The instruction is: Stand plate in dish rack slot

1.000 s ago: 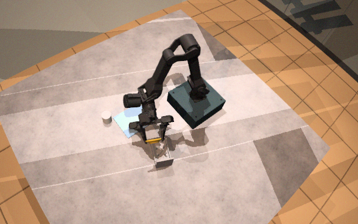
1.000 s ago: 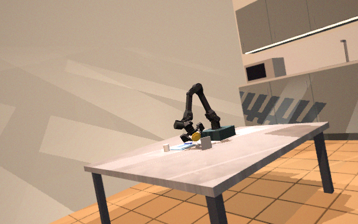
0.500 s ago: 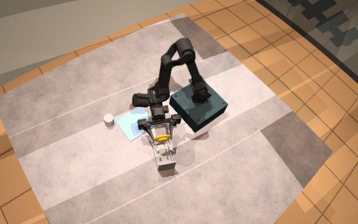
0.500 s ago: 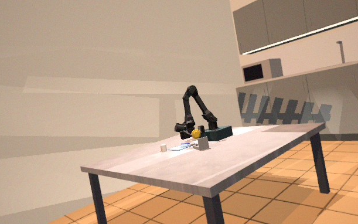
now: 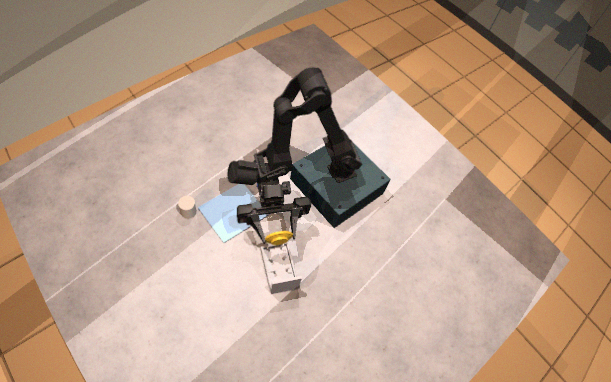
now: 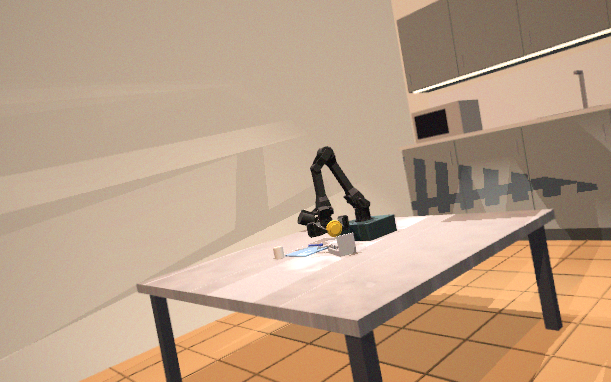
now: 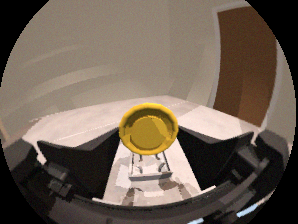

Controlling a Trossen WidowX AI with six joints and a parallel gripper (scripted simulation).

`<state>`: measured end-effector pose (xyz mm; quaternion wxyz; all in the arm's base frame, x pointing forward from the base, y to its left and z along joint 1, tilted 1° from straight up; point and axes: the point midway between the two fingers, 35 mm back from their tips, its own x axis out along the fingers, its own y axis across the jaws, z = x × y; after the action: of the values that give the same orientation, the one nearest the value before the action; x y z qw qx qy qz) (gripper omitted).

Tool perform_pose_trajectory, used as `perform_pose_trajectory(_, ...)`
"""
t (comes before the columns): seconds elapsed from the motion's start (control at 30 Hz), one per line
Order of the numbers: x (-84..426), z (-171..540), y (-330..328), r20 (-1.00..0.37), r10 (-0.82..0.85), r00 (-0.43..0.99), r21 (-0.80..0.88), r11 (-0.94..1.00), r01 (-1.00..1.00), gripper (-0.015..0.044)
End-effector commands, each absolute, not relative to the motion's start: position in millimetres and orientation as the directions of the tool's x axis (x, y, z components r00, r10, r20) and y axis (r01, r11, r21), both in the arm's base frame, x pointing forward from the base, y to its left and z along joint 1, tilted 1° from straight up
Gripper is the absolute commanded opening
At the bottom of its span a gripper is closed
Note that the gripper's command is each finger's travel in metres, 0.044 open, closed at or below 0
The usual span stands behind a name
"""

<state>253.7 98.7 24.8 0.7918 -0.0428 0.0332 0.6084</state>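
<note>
While clamped on the yellow plate (image 5: 278, 238), end effector (image 5: 277, 235) holds it upright, above the dish rack (image 5: 281, 272).

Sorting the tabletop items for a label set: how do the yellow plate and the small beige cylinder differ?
The yellow plate is a thin disc; the beige cylinder is a stubby drum. The plate stands on edge, gripped between the fingers above the dish rack; the cylinder stands alone on the table, beyond the blue mat. Both are round.

arm (image 5: 286, 125): matte black, rounded joints | base (image 5: 341, 187): dark teal block (corner screws)
</note>
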Motion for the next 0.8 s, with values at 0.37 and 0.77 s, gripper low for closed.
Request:
perform_pose_trajectory(0.37, 258.8, 5.8, 106.6, -0.104, 0.962, 0.253, -0.021, 0.253, -0.967, 0.0000)
perform_pose_trajectory(0.77, 260.5, -5.3, 112.0, -0.101, 0.963, 0.251, -0.026, 0.250, -0.968, 0.0000)
